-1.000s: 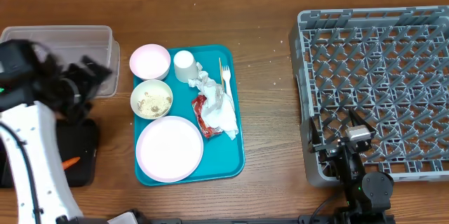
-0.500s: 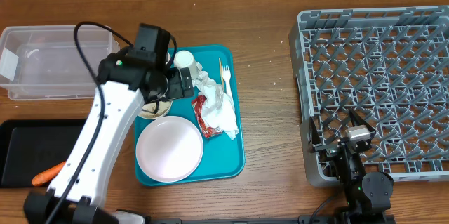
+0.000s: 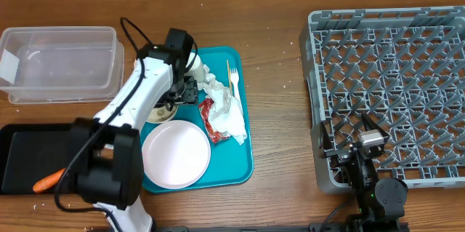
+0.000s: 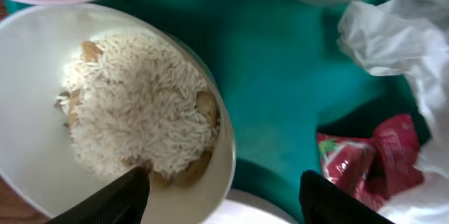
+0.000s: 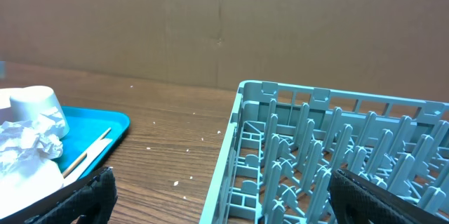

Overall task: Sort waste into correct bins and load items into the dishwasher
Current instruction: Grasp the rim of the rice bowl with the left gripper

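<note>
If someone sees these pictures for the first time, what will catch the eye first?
The left gripper hangs open over a white bowl of rice on the teal tray. Beside it, a shiny red wrapper lies among crumpled white napkins. The large grey dish rack fills the right side of the table.

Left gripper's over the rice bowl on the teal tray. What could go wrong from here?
1. The left gripper straddles the rim of the bowl, one finger on the side of the rice. A rim pinch could tip the bowl and spill rice onto the teal tray.
2. The outer finger hangs close to the red wrapper and the napkin; opening wider might snag them.
</note>
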Robot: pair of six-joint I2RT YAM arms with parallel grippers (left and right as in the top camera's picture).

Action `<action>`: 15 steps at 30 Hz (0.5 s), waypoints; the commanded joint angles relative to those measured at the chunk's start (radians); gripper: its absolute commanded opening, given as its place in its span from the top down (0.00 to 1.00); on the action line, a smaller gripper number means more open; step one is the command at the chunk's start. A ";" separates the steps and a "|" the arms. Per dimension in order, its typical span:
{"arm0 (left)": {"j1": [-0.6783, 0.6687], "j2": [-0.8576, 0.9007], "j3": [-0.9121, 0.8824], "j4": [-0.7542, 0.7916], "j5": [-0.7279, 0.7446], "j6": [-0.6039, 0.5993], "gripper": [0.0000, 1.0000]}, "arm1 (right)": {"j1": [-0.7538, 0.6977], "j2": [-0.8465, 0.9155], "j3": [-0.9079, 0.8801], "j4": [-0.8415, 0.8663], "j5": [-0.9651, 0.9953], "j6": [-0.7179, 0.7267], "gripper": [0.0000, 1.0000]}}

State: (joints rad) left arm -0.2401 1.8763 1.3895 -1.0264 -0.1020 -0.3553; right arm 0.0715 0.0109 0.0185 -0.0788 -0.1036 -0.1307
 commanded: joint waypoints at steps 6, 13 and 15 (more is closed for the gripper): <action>0.002 0.060 0.013 0.018 0.012 0.026 0.47 | -0.006 -0.008 -0.010 0.005 0.006 0.007 0.00; -0.005 0.099 0.012 0.024 0.020 0.026 0.62 | -0.006 -0.008 -0.010 0.005 0.006 0.007 0.00; -0.005 0.099 0.012 0.021 0.013 0.026 0.73 | -0.006 -0.008 -0.010 0.005 0.006 0.007 0.00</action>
State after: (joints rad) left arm -0.2409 1.9640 1.3895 -1.0016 -0.0872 -0.3363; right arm 0.0715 0.0109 0.0185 -0.0784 -0.1040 -0.1307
